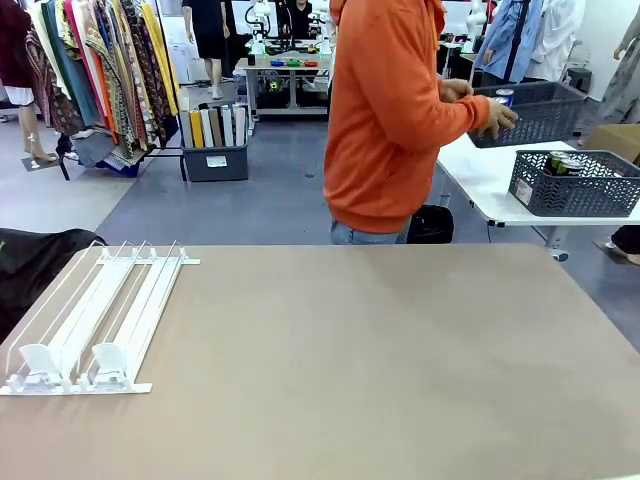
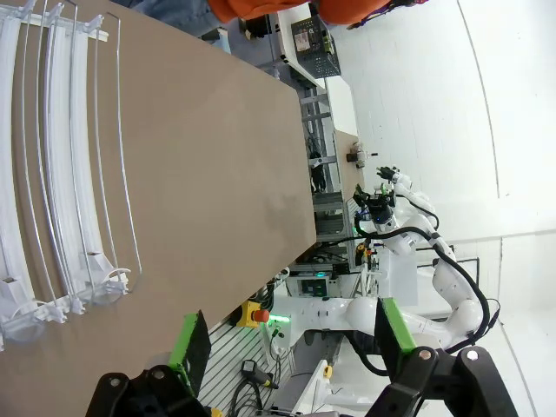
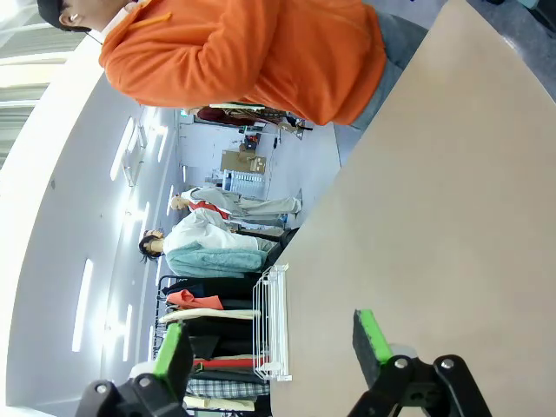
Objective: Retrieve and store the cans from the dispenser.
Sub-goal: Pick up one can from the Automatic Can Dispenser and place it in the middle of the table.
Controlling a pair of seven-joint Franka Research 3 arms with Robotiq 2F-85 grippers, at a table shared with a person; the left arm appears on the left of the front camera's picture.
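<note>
White dispenser lying flat on the far left part of the brown table, rails running away from the robot, two pusher blocks down at the low front lip, no can in any rail. Same rack along the left edge in the left wrist view, and small near the table's far corner in the right wrist view.

Left gripper held high above the tabletop, green-padded fingers spread wide apart, nothing between them. Right gripper likewise held above the tabletop, fingers well apart and empty.

Beyond the far edge, person in an orange hoodie, turned toward a white side table, hands at a dark perforated basket with a blue-and-white can at its rim. Second dark basket nearer on that table, dark cans with silver tops standing inside.
</note>
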